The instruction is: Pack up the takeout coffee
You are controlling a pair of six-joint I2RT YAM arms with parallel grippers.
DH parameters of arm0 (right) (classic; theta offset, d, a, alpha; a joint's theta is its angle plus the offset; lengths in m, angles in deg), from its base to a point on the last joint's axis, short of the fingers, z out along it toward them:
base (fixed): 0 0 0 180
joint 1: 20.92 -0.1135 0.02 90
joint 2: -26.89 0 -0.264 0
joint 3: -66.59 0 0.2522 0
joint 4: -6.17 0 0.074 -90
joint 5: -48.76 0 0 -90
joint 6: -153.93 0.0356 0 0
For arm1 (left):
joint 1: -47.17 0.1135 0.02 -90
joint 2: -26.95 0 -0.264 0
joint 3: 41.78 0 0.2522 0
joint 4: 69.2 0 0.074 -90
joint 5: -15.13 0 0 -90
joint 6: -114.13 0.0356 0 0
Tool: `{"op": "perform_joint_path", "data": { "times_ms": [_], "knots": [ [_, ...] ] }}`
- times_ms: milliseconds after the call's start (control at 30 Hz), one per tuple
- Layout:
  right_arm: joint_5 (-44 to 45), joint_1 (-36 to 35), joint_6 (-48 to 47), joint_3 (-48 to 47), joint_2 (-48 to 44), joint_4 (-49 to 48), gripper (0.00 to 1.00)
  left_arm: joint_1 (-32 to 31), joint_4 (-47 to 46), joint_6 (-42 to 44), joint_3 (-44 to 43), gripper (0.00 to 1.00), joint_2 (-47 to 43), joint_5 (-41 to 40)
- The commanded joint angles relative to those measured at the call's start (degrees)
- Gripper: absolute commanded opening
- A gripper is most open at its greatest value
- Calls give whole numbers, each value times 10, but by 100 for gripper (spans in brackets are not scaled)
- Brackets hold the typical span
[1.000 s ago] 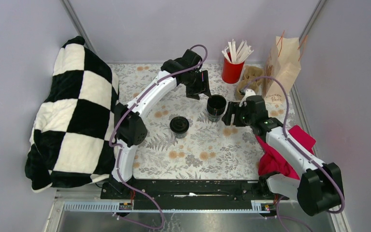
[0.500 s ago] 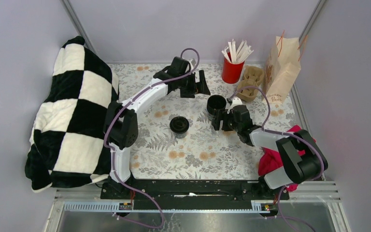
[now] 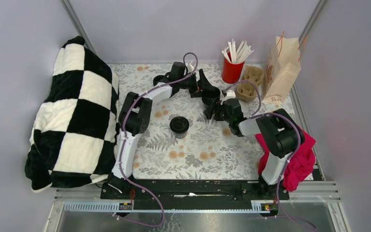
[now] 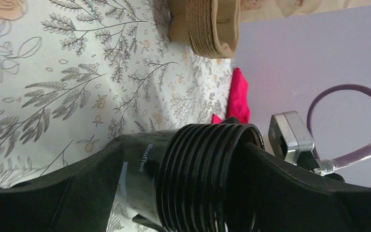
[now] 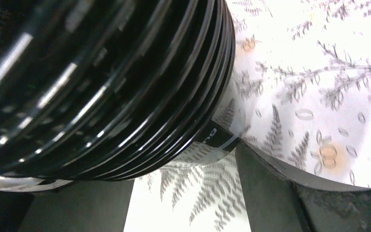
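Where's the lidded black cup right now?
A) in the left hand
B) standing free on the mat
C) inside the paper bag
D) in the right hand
B: the lidded black cup stands alone on the floral mat, while the left hand and right hand both meet at a ridged black cup farther back.

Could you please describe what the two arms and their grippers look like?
Both the left arm and right arm have white shells with chunky black joints. A purple cable loops along each. The left gripper and right gripper have broad, matte black fingers.
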Motion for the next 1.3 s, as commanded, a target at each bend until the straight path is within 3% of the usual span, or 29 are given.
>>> {"op": "perform_joint_path", "data": {
  "times_ms": [0, 200, 500, 733, 1000, 1133, 1267],
  "knots": [
    [6, -5, 7, -56, 37, -46, 80, 11, -150, -78, -42, 94, 34, 92],
    [27, -5, 31, -134, 93, -4, 80, 41, -208, -97, -35, 94, 39, 72],
    [52, 0, 59, -316, 173, 128, 81, 54, -193, -98, -194, 94, 126, 70],
    [49, 7, 47, -404, 229, 172, 81, 60, -226, -123, -256, 94, 193, 79],
    [20, 18, 66, -402, 224, 158, 81, 68, -227, -110, -214, 93, 187, 73],
    [6, 36, 107, -366, 182, 167, 82, 70, -131, -40, -239, 93, 178, 39],
    [-15, 67, 136, -342, 148, 156, 82, 75, -110, -5, -235, 93, 163, 20]
  ]
}}
